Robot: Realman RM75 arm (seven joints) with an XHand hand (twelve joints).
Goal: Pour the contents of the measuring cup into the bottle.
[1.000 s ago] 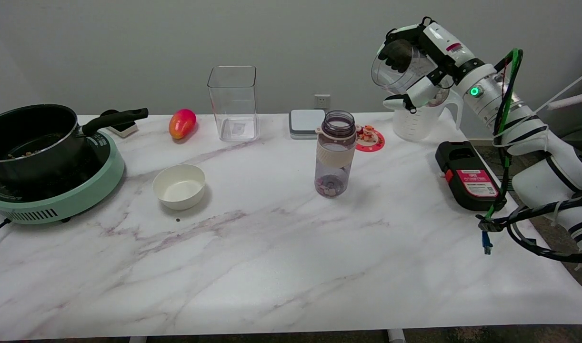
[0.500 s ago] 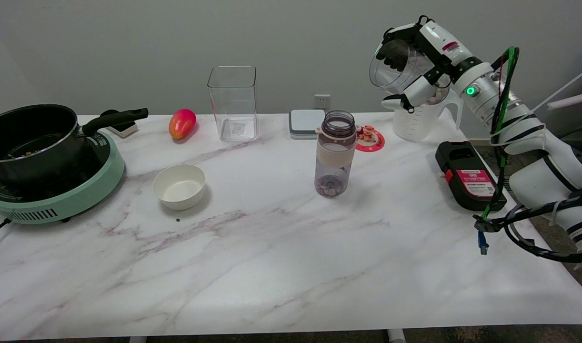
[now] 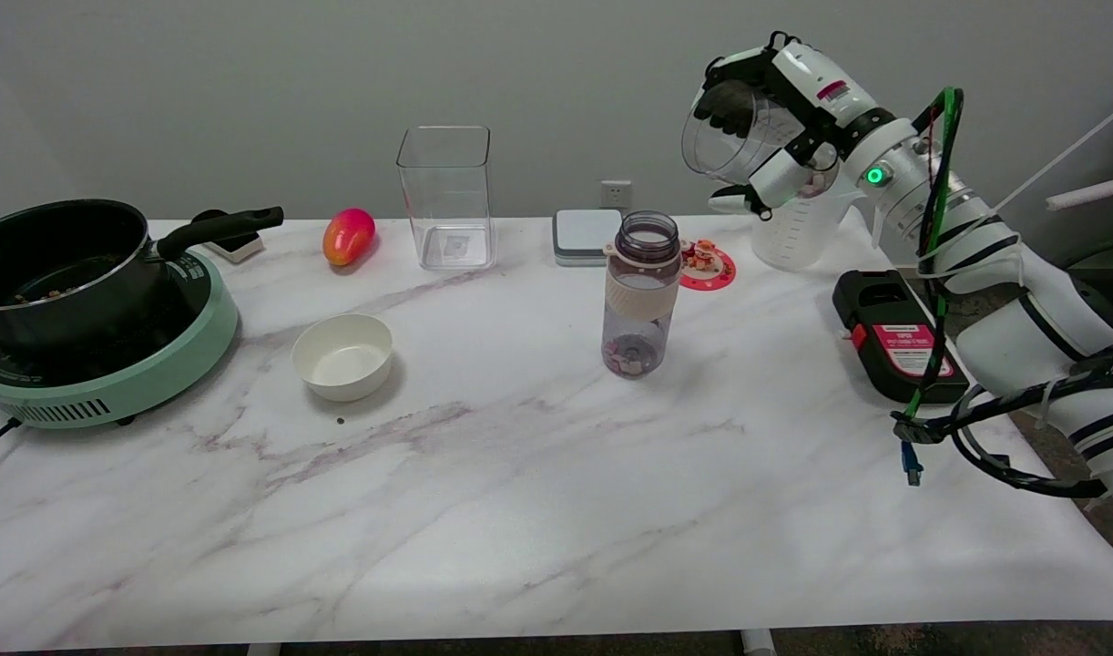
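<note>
A clear plastic measuring cup is held in the air at the upper right, tilted with its open mouth toward the left. My right hand grips it, dark fingers over the rim and a white thumb below. Small pale pieces show in the cup's low end, near my palm. The open-topped bottle, with a beige band and a few pieces at its bottom, stands upright mid-table. The cup sits above and to the right of the bottle's mouth, apart from it.
A second clear jug stands behind my hand. A black and red device lies at the right, a red coaster and grey box behind the bottle. Further left: clear square container, mango, white bowl, pot on a green cooker.
My right hand has carried the measuring cup left, closer to the bottle. The bottle and other things have not moved.
</note>
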